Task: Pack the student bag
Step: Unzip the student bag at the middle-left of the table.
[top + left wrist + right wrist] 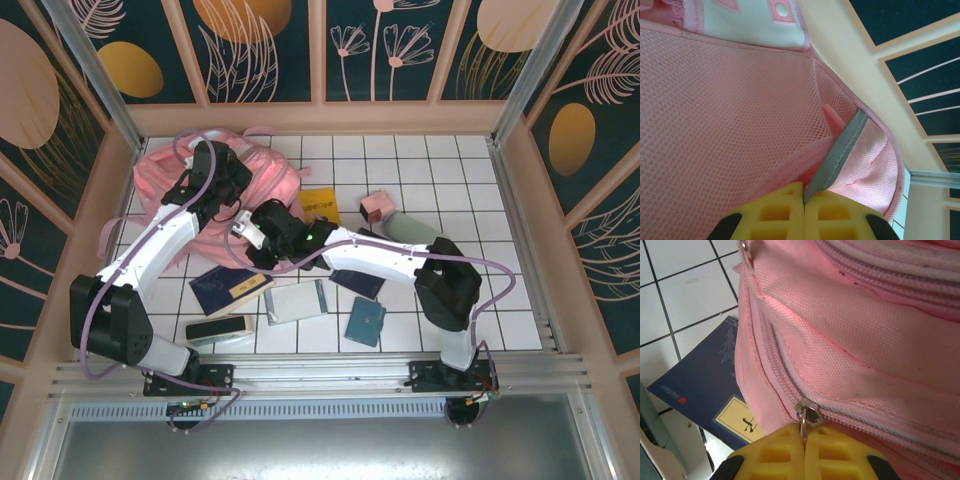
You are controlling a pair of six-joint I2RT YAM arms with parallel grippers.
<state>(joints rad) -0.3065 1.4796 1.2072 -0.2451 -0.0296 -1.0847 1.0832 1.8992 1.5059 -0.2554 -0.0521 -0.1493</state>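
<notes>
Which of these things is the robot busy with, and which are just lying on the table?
In use:
- large soft pink fabric backpack
- its grey strip, pinched by the left gripper
- its metal zip pull, pinched by the right gripper

Just lying about:
- dark blue book with yellow label
- teal notebook
- small pink box
- flat yellow item

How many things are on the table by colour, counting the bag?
Pink: 2 (bag, small box)
Navy: 2 (book, booklet)
Yellow: 1 (folder)
Teal: 1 (notebook)
Grey: 2 (pouch, flat case)
Black: 1 (long box)
Total: 9
</notes>
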